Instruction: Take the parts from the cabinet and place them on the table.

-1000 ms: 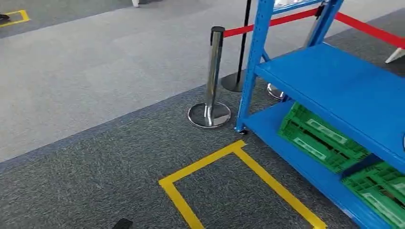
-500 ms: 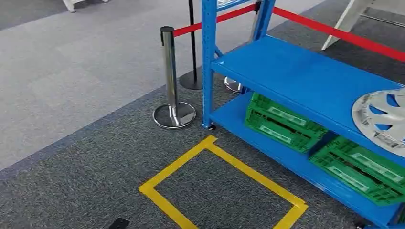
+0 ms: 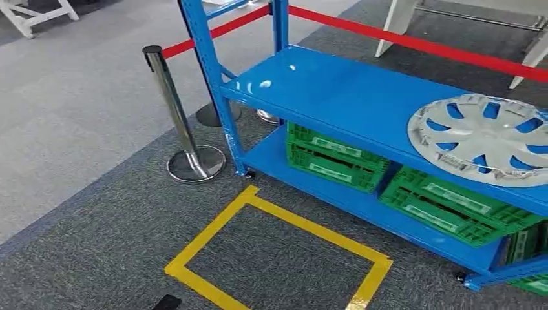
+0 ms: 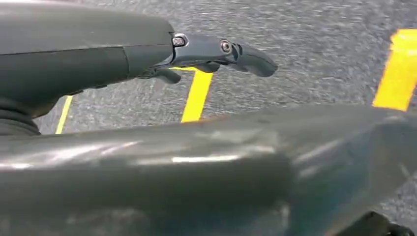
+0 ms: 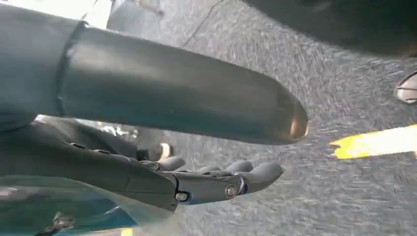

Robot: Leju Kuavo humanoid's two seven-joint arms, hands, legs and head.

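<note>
Left hand (image 4: 211, 54) and right hand (image 5: 211, 179) hang empty, fingers extended.

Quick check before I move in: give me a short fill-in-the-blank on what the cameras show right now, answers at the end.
1. The silver hubcap lies on the blue rack's ______ shelf.
2. The crates on the shelf below it are ______ in colour.
3. The square taped on the carpet in front of the rack is ______.
4. The left hand and the right hand each hold ______.

Answers: middle; green; yellow; nothing
</note>
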